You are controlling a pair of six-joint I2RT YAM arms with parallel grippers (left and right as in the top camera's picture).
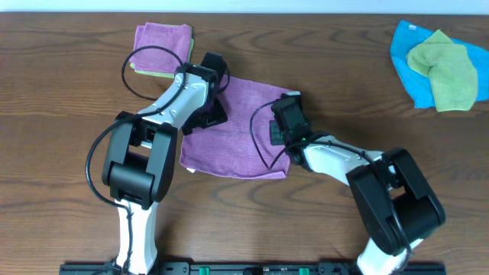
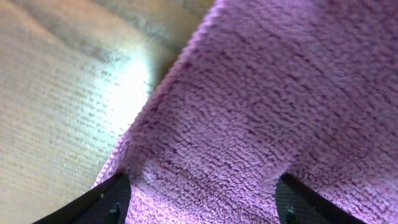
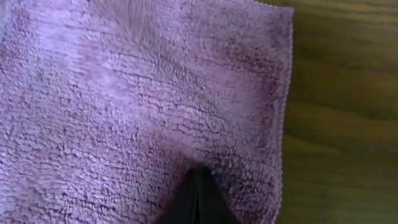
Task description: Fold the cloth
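Observation:
The purple cloth (image 1: 237,141) lies spread on the table's middle. My left gripper (image 1: 215,90) is over its upper left edge. In the left wrist view its fingers (image 2: 199,190) stand wide apart and open, with the cloth (image 2: 267,93) filling the gap between them, next to the cloth's left edge. My right gripper (image 1: 284,114) is at the cloth's upper right part. In the right wrist view its fingers (image 3: 199,173) are pressed together, tips dug into a small pucker of the cloth (image 3: 124,93), close to its right edge.
A folded purple cloth on a green one (image 1: 163,47) lies at the back left, close to my left arm. A blue cloth (image 1: 409,72) with a green cloth (image 1: 447,69) on it lies at the back right. Bare wooden table (image 1: 69,114) surrounds them.

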